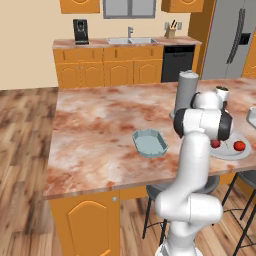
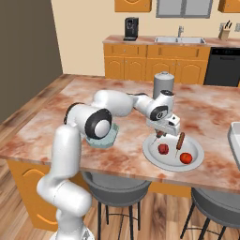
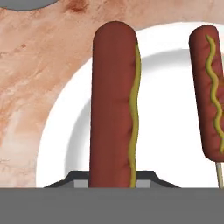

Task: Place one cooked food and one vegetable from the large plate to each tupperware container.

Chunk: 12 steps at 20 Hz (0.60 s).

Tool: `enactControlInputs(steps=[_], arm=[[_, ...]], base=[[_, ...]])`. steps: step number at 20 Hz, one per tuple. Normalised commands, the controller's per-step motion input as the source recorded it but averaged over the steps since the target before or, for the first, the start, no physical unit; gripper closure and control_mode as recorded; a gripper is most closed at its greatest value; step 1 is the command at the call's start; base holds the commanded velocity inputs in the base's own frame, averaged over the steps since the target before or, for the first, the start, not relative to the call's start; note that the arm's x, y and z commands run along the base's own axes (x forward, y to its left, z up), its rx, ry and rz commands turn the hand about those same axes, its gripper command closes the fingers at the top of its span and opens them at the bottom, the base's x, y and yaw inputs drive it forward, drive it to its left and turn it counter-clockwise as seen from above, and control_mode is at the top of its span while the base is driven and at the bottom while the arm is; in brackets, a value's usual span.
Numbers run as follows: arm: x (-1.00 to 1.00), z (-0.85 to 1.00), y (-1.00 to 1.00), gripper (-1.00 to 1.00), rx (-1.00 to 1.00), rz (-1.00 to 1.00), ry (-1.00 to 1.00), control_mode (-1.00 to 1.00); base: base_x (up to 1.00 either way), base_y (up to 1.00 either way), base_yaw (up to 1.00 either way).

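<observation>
1. Left base view: the large plate (image 1: 235,154) is seen at the island counter's (image 1: 100,135) front right edge with two tomatoes (image 1: 239,146); the blue octagonal tub (image 1: 149,143) lies near the front edge, well apart.

2. Right base view: the gripper (image 2: 161,134) is just above the plate's rear left part.

3. Hand view: the jaws are clamped on one corn dog (image 3: 114,105); the second corn dog (image 3: 210,87) lies beside it. A straight vertical lift is advised before any carry to a tub.

orange cabinets (image 1: 107,70), wood floor (image 1: 22,150)
</observation>
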Motion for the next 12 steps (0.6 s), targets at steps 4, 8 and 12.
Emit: enactControlInputs(steps=[4,8,12], arm=[[-0.81,0.9,0.81,1.0,-0.01,0.31,-0.07,-1.0],[-0.49,0.54,1.0,1.0,-0.11,0.62,0.0,-1.0],[-0.38,0.68,1.0,1.0,-0.03,0.37,0.04,-1.0]], base=[[0.0,0.0,0.0],[0.0,0.0,0.0],[0.0,0.0,0.0]])
